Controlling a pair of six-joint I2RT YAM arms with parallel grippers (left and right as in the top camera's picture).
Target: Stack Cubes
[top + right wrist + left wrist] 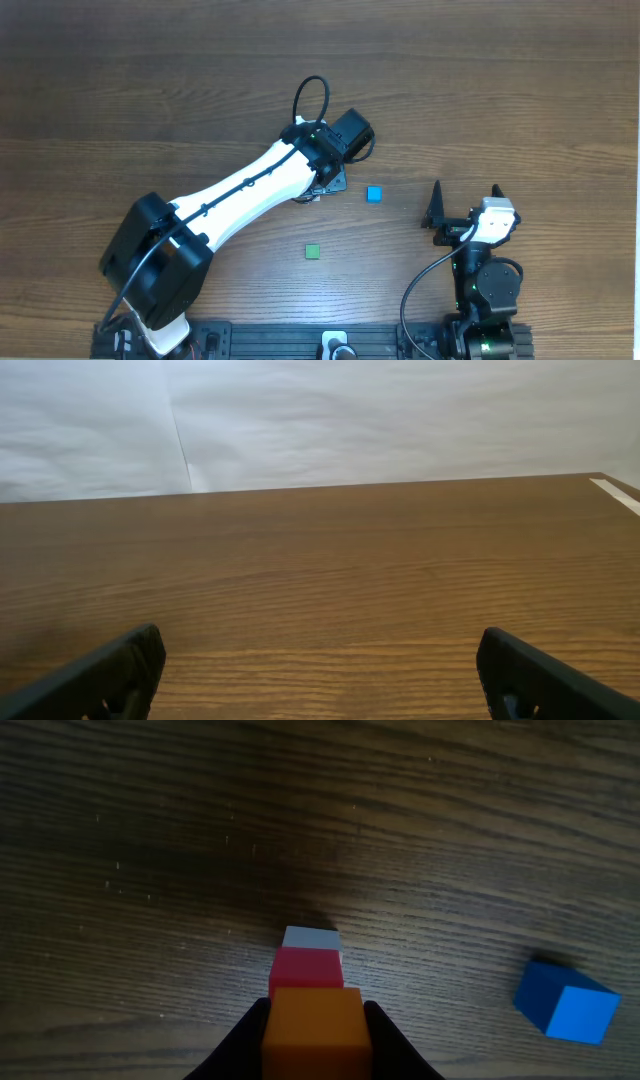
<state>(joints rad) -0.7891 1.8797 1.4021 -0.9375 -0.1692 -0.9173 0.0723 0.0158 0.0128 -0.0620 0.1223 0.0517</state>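
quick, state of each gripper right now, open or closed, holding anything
Left gripper: closed on the orange cube.
Right gripper: open, holding nothing.

Top view bright and even, pale sheen on the counter (500, 80) at lower centre of the frame, left wrist view dim, broad shadow on the wood beyond the orange cube (313, 1030), blue cube (566, 1002) well lit, right wrist view bright, fingers (115, 680) dark against the sunlit counter.

Dark wood-grain worktop (150, 90), plain white wall (400, 420) behind its far edge, pale strip (618, 494) at one corner, soft even light
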